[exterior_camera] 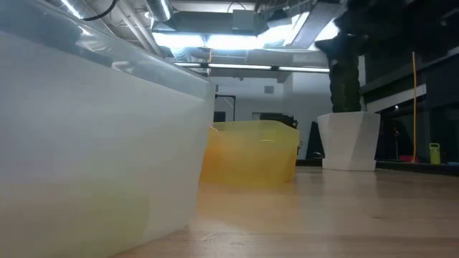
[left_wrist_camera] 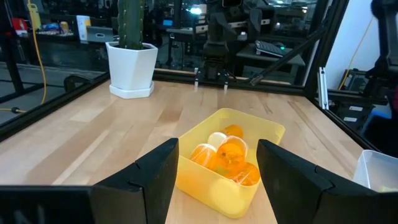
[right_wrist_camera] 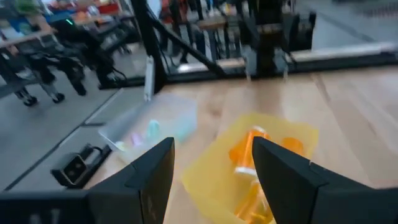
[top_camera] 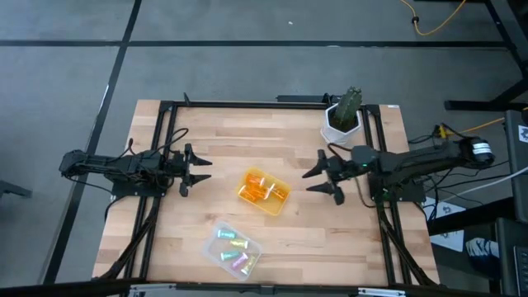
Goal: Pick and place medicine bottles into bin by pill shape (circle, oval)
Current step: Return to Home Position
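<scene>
Several stubby orange bottles with white caps (top_camera: 262, 190) lie in the yellow bin (top_camera: 280, 206) at the table's middle; they also show in the left wrist view (left_wrist_camera: 227, 158) and the right wrist view (right_wrist_camera: 255, 162). Slim pastel vials (top_camera: 233, 245) lie in the clear bin (top_camera: 216, 232) nearer the front. My left gripper (top_camera: 198, 170) is open and empty, left of the yellow bin. My right gripper (top_camera: 317, 181) is open and empty, right of it.
A white pot with a cactus (top_camera: 343, 118) stands at the table's far right corner. Black frame rails (top_camera: 247, 104) run along the table's far, left and right edges. Bare wood lies between the bins and the far rail.
</scene>
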